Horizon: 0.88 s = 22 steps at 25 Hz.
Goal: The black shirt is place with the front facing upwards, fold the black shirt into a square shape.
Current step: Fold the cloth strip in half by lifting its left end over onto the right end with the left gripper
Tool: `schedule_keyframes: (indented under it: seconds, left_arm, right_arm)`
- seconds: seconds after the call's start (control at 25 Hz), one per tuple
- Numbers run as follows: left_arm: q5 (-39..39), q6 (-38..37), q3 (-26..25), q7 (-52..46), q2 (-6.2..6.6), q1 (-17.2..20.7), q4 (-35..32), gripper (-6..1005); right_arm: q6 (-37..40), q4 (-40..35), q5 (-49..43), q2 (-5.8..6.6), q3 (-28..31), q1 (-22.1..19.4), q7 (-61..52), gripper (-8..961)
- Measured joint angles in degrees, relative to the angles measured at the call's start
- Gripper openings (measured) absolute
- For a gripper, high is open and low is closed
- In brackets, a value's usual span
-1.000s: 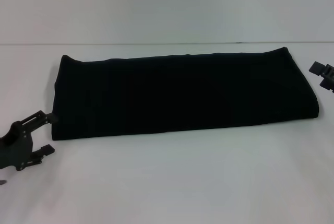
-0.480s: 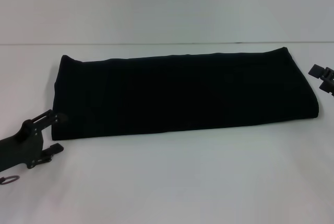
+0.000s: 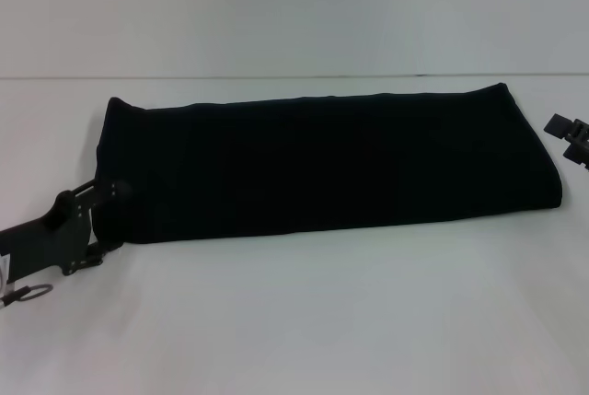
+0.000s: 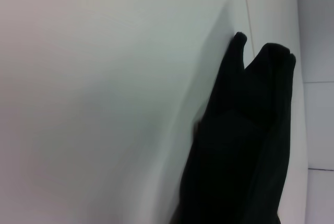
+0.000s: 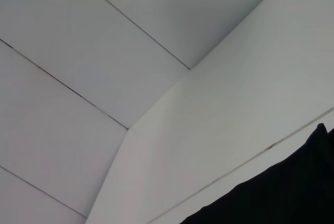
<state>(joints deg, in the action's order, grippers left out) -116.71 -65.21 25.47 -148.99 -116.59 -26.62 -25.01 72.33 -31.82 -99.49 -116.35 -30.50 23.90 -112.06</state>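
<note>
At eight o'clock on the worktop (image 3: 304, 321), the black shirt (image 3: 322, 160), a long band, is being engaged by the left pincer (image 3: 109, 215), grip unclear, the crosswise fold being awaited.

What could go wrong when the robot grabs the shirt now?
The left gripper is at the near left corner of the folded shirt. It may pinch only the top layer, so the fold could slide apart when lifted. The right gripper sits off beyond the shirt's right end, so nothing holds that end down and the whole strip could drag.
</note>
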Motion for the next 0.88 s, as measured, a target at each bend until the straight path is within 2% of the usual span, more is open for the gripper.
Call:
schedule_keyframes:
  seconds: [0.24, 0.44, 0.64, 0.88]
  left_arm:
    - [3.67, 0.82, -0.31, 4.69, -0.37, -1.34, -0.58, 937]
    - [7.95, -3.85, -0.28, 10.73, -0.32, -1.53, -0.87, 927]
    - [4.35, -3.63, 0.33, 8.82, 0.7, -0.91, -0.13, 916]
    - [1.11, -2.87, 0.36, 6.09, 0.7, -0.1, 0.02, 904]
  right_arm:
    - [0.0, 0.0, 0.12, 0.08, 0.0, 0.08, 0.0, 927]
    - [0.18, 0.0, 0.24, 0.16, 0.0, 0.24, 0.01, 927]
    - [-0.2, 0.0, 0.31, 0.16, 0.08, 0.24, 0.01, 927]
    - [-0.4, 0.01, 0.26, 0.16, 0.09, 0.41, 0.0, 926]
